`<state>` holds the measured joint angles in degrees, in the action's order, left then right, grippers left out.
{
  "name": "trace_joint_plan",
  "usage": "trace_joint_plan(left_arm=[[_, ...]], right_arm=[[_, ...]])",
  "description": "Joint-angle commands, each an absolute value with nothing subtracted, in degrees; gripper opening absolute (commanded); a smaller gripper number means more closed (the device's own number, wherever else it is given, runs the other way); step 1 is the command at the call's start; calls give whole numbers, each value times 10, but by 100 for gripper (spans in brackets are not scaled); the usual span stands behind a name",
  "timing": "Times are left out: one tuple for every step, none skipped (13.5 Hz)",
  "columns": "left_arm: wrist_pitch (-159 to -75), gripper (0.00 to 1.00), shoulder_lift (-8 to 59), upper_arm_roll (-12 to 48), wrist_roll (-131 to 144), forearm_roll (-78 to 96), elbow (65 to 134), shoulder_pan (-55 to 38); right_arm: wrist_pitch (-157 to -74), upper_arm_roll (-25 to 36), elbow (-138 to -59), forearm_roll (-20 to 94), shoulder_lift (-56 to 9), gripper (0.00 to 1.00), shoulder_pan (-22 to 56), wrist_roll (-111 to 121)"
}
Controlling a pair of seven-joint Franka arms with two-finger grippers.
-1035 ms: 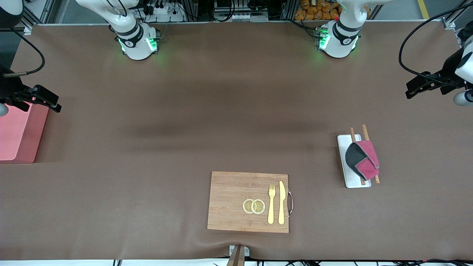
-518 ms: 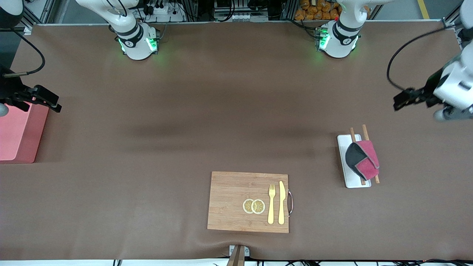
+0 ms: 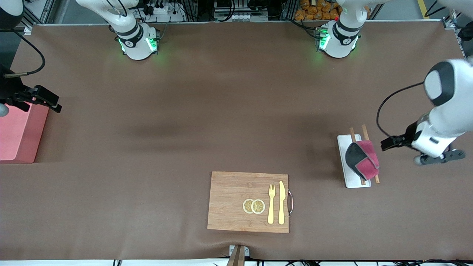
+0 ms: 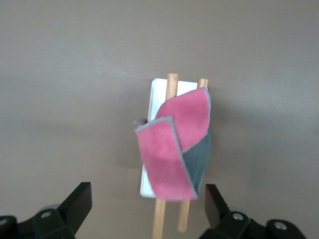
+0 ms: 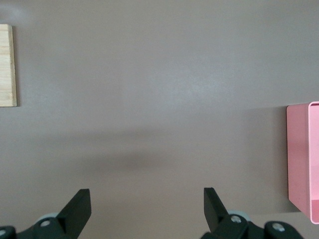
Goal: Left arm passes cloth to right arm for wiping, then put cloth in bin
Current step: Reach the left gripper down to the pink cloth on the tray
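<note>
In the front view, the cloth [image 3: 362, 159] lies on a white tray [image 3: 344, 162] with chopsticks [image 3: 365, 130], near the table edge at the left arm's end and well apart from the pink bin [image 3: 18, 135] at the right arm's end. The left gripper [image 3: 390, 142] hangs up in the air just beside the cloth, toward the left arm's end of the table, so this arm is plainly the nearer one; the right gripper [image 3: 46, 100] waits over the bin's rim. The cutting board [image 3: 248, 201] sits by the edge nearest the camera. In the left wrist view, the left gripper's fingers [image 4: 77, 204] are spread wide, and the cloth [image 4: 174, 149] lies ahead of them, its long axis running along the tray and chopsticks, roughly midway between the two fingers. In the right wrist view, the right gripper's fingers [image 5: 77, 206] are likewise spread, empty, with the bin's [image 5: 301, 159] wall at the frame's edge.
</note>
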<state>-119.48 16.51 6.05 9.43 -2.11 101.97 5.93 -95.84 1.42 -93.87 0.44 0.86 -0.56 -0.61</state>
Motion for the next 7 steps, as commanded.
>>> trace_joint_plan(left_arm=[[-1235,100,211,65,103,-12,1005,60],[-1245,93,221,65,103,-12,1005,59],[-1247,88,226,65,103,-12,1005,59],[-1250,83,235,65,103,-12,1004,60],[-1253,77,238,65,102,-13,1004,59],[-1255,71,241,65,102,-13,1004,59],[-1256,70,247,65,102,-13,1003,58]], right_arm=[[-955,6,-935,3,6,100,-18,-11],[-955,6,-935,3,5,100,-18,-11],[-955,6,-935,3,5,100,-18,-11],[-955,6,-935,3,4,100,-18,-11],[-955,6,-935,3,4,100,-18,-11],[-955,6,-936,3,4,100,-18,-11],[-954,6,-936,3,4,100,-18,-11]])
